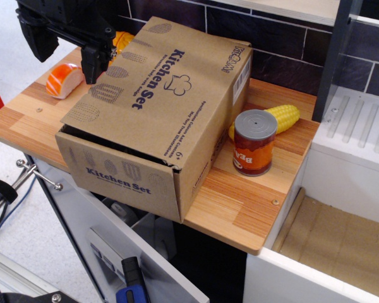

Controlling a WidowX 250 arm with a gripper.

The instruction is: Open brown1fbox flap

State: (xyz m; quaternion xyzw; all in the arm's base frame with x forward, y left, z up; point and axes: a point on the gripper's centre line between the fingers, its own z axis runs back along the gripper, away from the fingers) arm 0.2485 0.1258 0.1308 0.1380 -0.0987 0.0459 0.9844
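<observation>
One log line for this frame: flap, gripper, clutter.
flap: nearly shut, front edge slightly lifted | gripper: above flap's left edge, no grasp visible | beside box: can, corn cob

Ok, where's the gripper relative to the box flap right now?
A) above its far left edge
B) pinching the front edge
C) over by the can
A: the gripper hangs over the far left edge of the flap, away from the can.

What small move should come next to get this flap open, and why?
Probably lower the pincer toward the flap's near left edge. The flap lies nearly shut on the box, with only a thin dark gap above the front wall, and the pincer hovers over the flap's far left edge, holding nothing.
</observation>
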